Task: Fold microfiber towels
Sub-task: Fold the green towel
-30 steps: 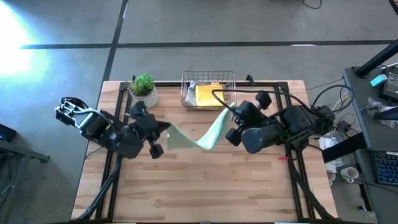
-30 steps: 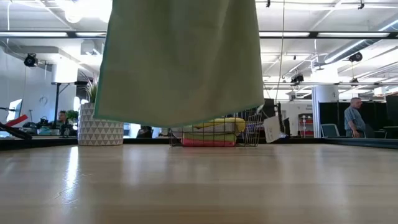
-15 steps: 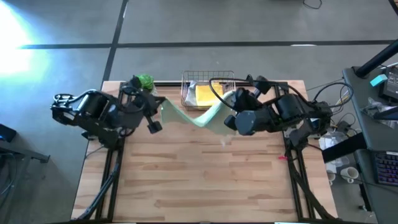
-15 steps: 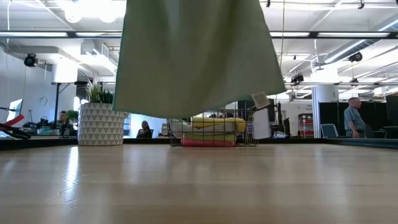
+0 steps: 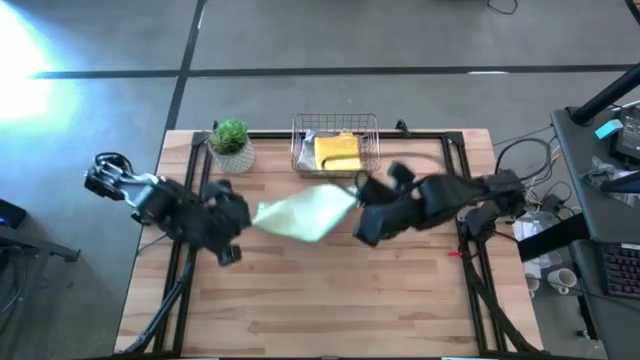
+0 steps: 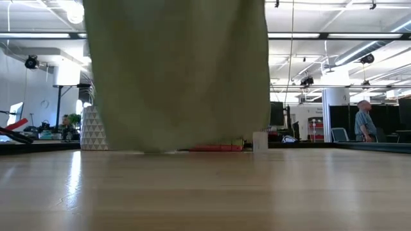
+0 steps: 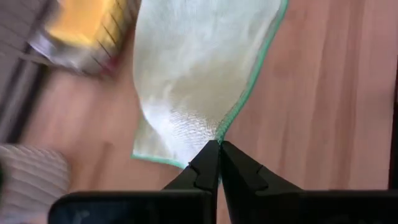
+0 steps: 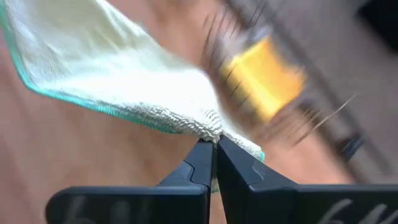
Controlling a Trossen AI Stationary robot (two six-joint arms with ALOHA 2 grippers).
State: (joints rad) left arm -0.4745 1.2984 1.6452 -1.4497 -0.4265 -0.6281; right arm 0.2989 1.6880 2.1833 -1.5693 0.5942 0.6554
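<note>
A pale sage green microfiber towel (image 5: pixel 300 212) with a green stitched hem hangs spread between my two grippers over the middle of the table. My left gripper (image 5: pixel 252 212) is shut on its left end and my right gripper (image 5: pixel 358 204) on its right end. In the low view the towel (image 6: pixel 180 70) hangs as a wide sheet, with its lower edge (image 6: pixel 173 150) down at the table's surface line; I cannot tell whether it touches the table. A yellow towel (image 5: pixel 337 152) lies in the copper wire basket (image 5: pixel 300 150) at the far edge. My left gripper pinches the towel's green-stitched hem (image 7: pixel 225 127) between its two shut fingers, slanting down from the table's left. The cloth spreads away from the fingertips and sags. My right gripper pinches a bunched bit of the towel's edge near a corner (image 8: pixel 210 124) between its two shut fingers, slanting down from the table's right. The cloth runs away from the fingertips toward my left gripper.
A potted plant (image 5: pixel 231 143) in a white patterned pot stands at the far left, beside the basket. The near half of the wooden table (image 5: pixel 320 300) is bare wood. People show in the room behind, beyond the table (image 6: pixel 367 122).
Both grippers swung the towel toward the far edge, then brought it back toward the near edge and down. The towel, which hung well clear of the table, now hangs lower, with its bottom edge down at table level, and spreads wider between the grippers.
</note>
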